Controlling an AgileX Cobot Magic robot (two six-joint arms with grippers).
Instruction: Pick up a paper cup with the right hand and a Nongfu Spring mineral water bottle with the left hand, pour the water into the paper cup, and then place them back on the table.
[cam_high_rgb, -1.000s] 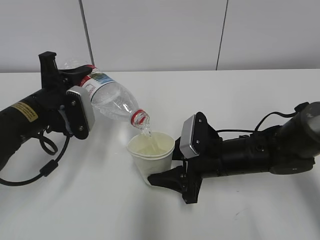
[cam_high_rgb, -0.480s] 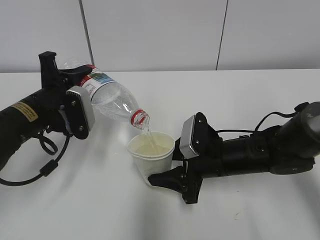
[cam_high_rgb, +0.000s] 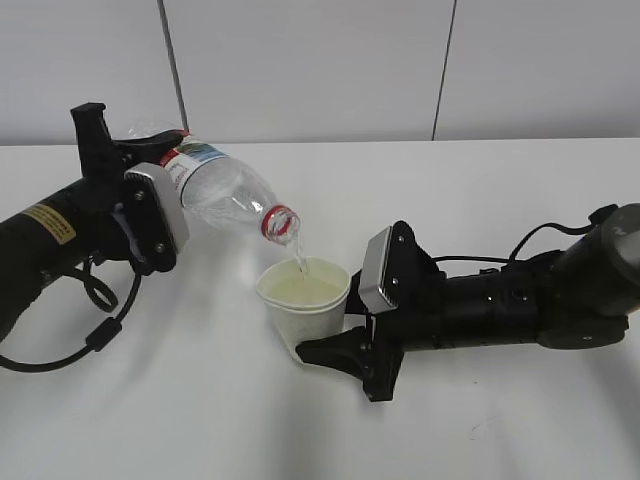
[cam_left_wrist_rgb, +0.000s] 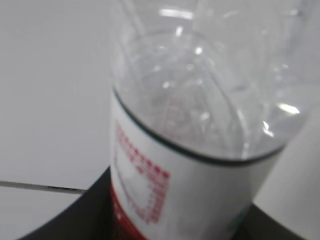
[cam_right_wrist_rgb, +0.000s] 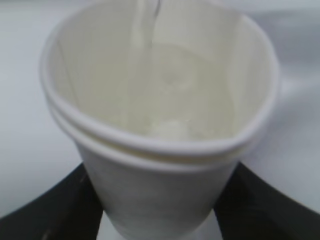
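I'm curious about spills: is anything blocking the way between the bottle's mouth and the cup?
Nothing visible. The bottle tilts its mouth just above the cup, and the water streams straight in through open air.

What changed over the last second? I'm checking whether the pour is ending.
The left gripper tilted the bottle slightly back, so its mouth sits higher over the paper cup. Water still streams in. The right gripper keeps holding the cup in place.
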